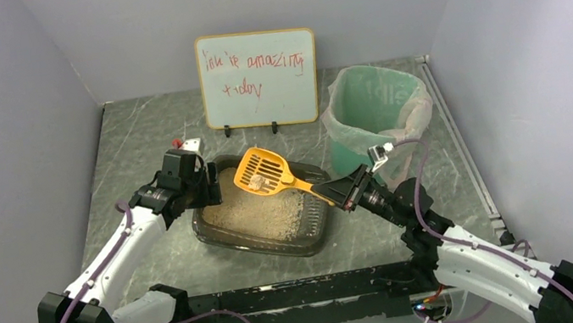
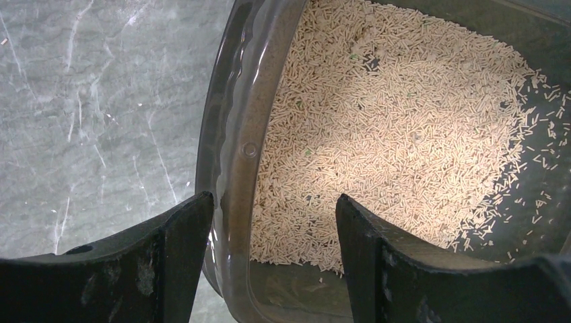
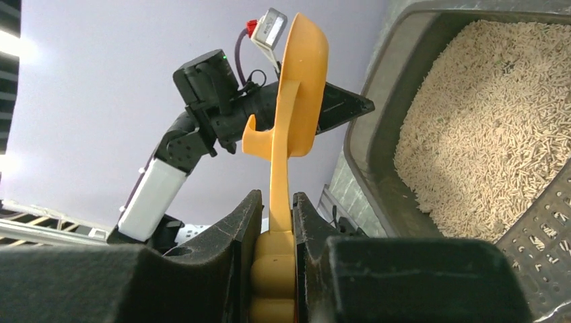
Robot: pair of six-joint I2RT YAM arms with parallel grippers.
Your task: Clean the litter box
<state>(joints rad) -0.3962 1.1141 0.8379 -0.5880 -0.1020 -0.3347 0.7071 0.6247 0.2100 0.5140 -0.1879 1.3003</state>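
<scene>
1. Holding the orange litter scoop point(image 1: 261, 174) by its handle, the right fingers point(image 3: 236, 232) are clamped narrow on it. Its long axis runs from them toward the far-left corner, with the head raised above the litter.
2. The litter box point(image 1: 262, 249) sits mid-surface, grate end to the right. The left fingers point(image 2: 178, 235) stand wide, straddling its left rim, one outside and one over the litter.
3. The green bin point(image 1: 347, 131) stands at the far-right corner, nearest the right arm, so emptying the scoop likely means swinging rightward.
</scene>
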